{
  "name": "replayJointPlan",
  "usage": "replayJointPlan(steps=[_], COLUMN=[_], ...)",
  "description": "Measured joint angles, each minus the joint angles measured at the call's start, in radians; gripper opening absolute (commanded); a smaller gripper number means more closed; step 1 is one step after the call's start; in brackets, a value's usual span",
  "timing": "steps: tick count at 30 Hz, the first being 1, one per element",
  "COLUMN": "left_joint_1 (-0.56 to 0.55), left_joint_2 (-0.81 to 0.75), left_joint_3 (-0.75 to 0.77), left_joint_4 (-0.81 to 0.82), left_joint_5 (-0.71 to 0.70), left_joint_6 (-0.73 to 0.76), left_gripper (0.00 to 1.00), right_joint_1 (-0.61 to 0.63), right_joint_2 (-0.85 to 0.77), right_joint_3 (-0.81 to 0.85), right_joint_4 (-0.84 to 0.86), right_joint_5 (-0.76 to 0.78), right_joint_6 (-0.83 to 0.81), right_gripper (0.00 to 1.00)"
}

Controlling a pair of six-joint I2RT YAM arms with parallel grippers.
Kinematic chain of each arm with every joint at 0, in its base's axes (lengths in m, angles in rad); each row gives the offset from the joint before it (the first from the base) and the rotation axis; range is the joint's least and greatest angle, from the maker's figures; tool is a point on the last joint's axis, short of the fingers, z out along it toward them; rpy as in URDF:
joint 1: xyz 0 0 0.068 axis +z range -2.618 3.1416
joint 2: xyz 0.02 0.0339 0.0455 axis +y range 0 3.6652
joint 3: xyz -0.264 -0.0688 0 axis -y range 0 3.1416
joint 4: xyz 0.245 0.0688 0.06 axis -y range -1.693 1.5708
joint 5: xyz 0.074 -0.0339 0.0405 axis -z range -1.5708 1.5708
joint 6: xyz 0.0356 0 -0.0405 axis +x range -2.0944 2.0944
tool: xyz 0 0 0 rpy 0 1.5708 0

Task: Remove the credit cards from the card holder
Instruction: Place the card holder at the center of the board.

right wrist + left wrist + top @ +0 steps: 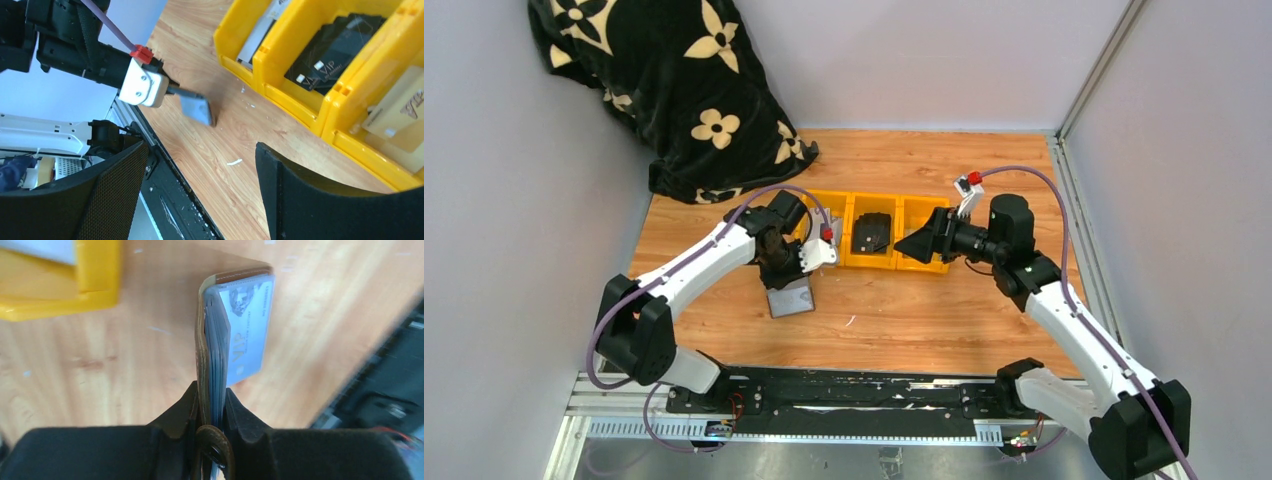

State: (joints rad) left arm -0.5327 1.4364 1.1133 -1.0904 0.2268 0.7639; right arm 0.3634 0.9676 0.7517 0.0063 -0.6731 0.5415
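Three yellow bins (872, 262) on wood-grain tabletop (904, 315), pale walls (924, 60), card holder (790, 299) nearby

This is looking like a robotics lab cell — plain grey walls (924, 60) are boxing in a wood-grain bench (904, 315), with aluminium framing (1094, 72) running up the right corner. Two white-and-black arms (696, 264) are sitting bolted to a black rail (854, 390) at the near edge, purple cables (1024, 172) looping off them. Yellow bins (874, 263) are standing in a row — and a flowered black blanket (664, 90) is hanging in the far-left corner.

Wooden table (894, 310), seemingly grey walls (904, 60)
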Motion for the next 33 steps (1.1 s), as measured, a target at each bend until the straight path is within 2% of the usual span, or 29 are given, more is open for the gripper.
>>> replayJointPlan(steps=[2, 5, 8, 12, 18, 20, 23, 29, 33], left_joint_1=[0.0, 0.0, 0.0, -0.001, -0.013, -0.014, -0.015, -0.004, 0.078], left_joint_2=[0.011, 0.014, 0.0, -0.097, -0.272, -0.283, -0.268, -0.299, -0.367], left_joint_3=[-0.059, -0.116, -0.169, -0.219, -0.324, -0.353, -0.364, -0.302, -0.163], left_joint_4=[0.142, 0.239, 0.317, 0.341, 0.323, 0.31, 0.288, 0.242, 0.217], left_joint_5=[-0.122, -0.206, -0.251, -0.202, -0.068, -0.046, -0.037, -0.039, 0.003], left_joint_6=[-0.01, -0.013, -0.024, -0.029, 0.037, 0.066, 0.093, 0.104, 0.094], left_gripper=[0.15, 0.38, 0.49, 0.59, 0.63, 0.68, 0.98, 1.0, 1.0], right_joint_1=[-0.014, -0.02, -0.02, -0.022, -0.033, -0.035, -0.04, -0.054, -0.088], right_joint_2=[0.011, 0.027, 0.04, 0.046, 0.046, 0.046, 0.044, 0.025, -0.028], right_joint_3=[-0.005, -0.005, -0.005, -0.005, 0.01, 0.016, 0.027, 0.079, 0.107], right_joint_4=[-0.019, -0.031, -0.039, -0.06, -0.092, -0.103, -0.126, -0.219, -0.259], right_joint_5=[0.005, 0.012, 0.015, 0.028, 0.047, 0.05, 0.066, 0.166, 0.274], right_joint_6=[0.008, 0.016, 0.017, 0.017, 0.019, 0.02, 0.02, -0.011, -0.035], right_gripper=[0.82, 0.85, 0.87, 0.88, 0.89, 0.89, 0.89, 0.9, 0.9])
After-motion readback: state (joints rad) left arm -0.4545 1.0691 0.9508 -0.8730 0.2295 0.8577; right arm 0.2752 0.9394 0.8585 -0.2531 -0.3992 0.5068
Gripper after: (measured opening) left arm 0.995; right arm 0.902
